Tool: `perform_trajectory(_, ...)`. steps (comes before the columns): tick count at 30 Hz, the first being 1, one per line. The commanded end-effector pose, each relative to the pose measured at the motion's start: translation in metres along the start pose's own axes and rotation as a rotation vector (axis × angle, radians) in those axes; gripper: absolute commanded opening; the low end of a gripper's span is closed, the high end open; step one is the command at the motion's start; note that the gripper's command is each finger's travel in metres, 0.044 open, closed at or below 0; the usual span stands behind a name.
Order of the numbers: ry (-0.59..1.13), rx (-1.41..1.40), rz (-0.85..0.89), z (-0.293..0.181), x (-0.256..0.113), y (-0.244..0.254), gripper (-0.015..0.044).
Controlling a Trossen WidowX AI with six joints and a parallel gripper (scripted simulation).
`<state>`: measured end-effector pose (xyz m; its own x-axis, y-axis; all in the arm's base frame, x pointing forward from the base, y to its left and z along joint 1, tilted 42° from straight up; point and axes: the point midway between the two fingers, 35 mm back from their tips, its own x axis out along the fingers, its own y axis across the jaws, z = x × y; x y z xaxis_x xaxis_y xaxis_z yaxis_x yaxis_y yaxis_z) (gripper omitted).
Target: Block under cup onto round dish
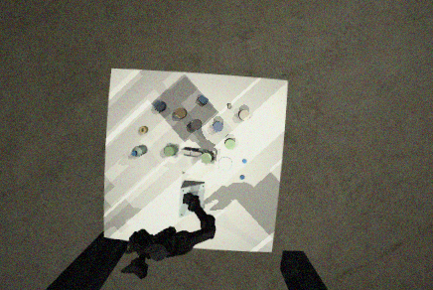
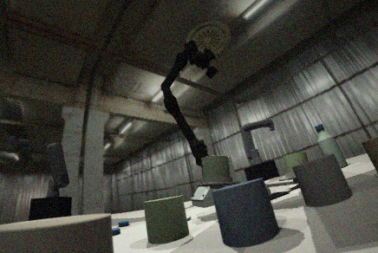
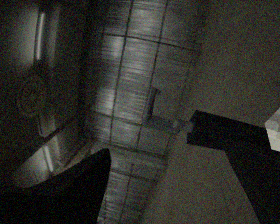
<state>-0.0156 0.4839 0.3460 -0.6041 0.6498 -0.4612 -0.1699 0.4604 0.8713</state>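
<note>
High above and beyond the near table edge, the gripper (image 1: 133,267) (image 2: 210,65) stood with its fingers spread and nothing between them; two dark fingers (image 3: 67,195) showed in the wrist view. Under the raised arm (image 1: 174,241) (image 2: 172,101) lay the pale table (image 1: 124,176) (image 3: 274,139), well apart from the gripper. Two dark supports, a left one (image 1: 84,262) and a right one (image 1: 304,265), showed at the lower side of the top view, the left one nearer the gripper.

Well away from the gripper, across the arm's foot, stood the balance (image 1: 191,152). It bore two green cups, the nearer-bottle cup (image 1: 170,150) (image 2: 296,161) and the dish-side cup (image 1: 207,157) (image 2: 216,169). Both were closed to view, so the hidden block could not be seen, nor which cup covered it. The round dish (image 1: 224,163) lay beside the dish-side cup, farther from the gripper, with no cup above it.

A third green cup (image 1: 229,143) (image 2: 166,219) stood beyond the dish. Farther from the gripper than the balance were seven other rounded or blocky pieces, among them a grey cylinder (image 1: 194,125) (image 2: 322,180) and a blue cylinder (image 1: 217,126) (image 2: 245,212); what any contained could not be told. There were also one bottle (image 1: 139,151) (image 2: 331,147), one yellowish ring and two small blue pieces.
</note>
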Motion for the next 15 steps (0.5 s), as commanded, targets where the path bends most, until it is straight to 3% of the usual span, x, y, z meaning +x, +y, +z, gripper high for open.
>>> perform_trajectory(1, -0.004, 0.003, -0.004, 0.001, 0.000, -0.001, 0.0426)
perform_trajectory(15, -0.276, 0.173, -0.329, 0.037, -0.003, -0.108, 0.0440)
